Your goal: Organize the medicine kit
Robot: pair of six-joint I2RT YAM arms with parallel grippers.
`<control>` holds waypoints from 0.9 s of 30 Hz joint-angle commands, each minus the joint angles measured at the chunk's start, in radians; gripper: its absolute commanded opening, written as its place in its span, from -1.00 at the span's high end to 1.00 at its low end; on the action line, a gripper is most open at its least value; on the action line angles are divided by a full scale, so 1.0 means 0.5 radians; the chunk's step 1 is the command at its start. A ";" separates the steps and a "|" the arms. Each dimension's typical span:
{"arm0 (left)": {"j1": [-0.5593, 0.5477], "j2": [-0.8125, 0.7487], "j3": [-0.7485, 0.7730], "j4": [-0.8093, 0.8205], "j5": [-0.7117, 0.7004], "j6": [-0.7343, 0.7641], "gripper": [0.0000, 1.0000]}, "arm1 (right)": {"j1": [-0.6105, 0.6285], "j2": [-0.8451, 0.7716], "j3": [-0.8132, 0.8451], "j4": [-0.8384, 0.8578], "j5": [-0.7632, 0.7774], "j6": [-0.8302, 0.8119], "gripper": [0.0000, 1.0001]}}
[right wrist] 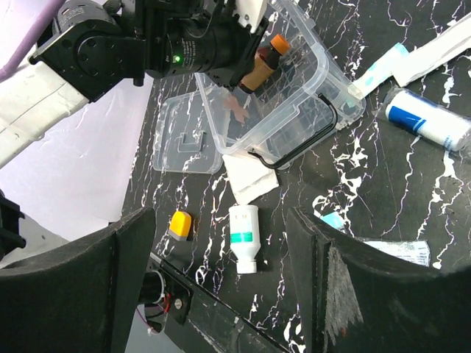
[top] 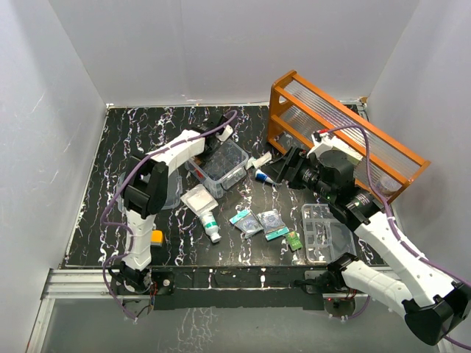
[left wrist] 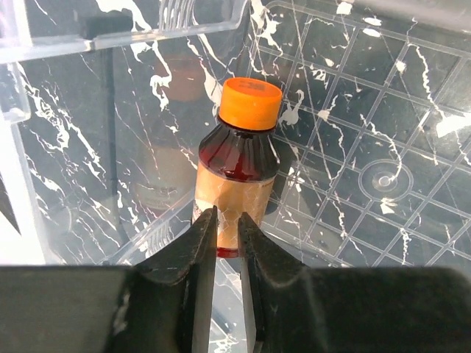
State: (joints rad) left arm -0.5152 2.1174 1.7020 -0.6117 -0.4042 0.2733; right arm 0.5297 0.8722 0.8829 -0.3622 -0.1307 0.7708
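As the box sits on the table w/ its mouth facing up, its long axis runs on a slant: one short end aims toward the rack, the other away from it, toward the left arm's side. A black handle lies along one long wall. The box is just left of the rack, near but apart, and a blue-and-white tube lies between them.

The surface is black w/ white marble veins. Plain white walls close it in at the back and both sides.

The lid lies flat beyond the box, on the side away from the rack. The compartment tray sits in front of the rack, on the arms' side. A white bottle, two packets and a white pad lie scattered left of the rack, nearer the arms.

The left claw is down inside the box. Its fingers are nearly together w/ a thin slit between them, clamped on nothing. Right at their tips is a brown bottle, orange cap pointing away from them. Can't tell if tips and bottle touch.

The right claw hangs in front of the rack, well clear of the box, fingers spread wide w/ nothing between them.
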 commanded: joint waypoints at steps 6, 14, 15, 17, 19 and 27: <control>0.000 -0.252 0.192 -0.113 0.092 -0.002 0.51 | 0.001 0.010 0.037 0.063 0.005 0.017 -0.36; 0.001 -0.693 0.324 -0.071 0.339 -0.217 0.08 | 0.002 0.134 0.158 -0.054 -0.140 -0.133 -0.19; 0.000 -0.779 0.259 -0.029 0.366 -0.239 0.03 | 0.001 0.149 0.167 -0.041 -0.203 -0.156 -0.21; 0.000 -0.972 0.111 0.043 0.478 -0.294 -0.06 | 0.002 0.192 0.190 -0.049 -0.328 -0.233 -0.21; 0.000 -1.189 -0.069 0.119 0.599 -0.383 -0.14 | 0.009 0.233 0.206 -0.083 -0.374 -0.299 -0.24; 0.004 -2.097 -0.982 0.569 0.897 -0.725 -0.39 | 0.215 0.244 -0.003 -0.074 -0.058 -0.291 -0.39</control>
State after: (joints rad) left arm -0.5152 1.1973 1.3937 -0.4324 -0.0563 0.0166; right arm 0.5777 1.0065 0.9203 -0.4335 -0.2321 0.6434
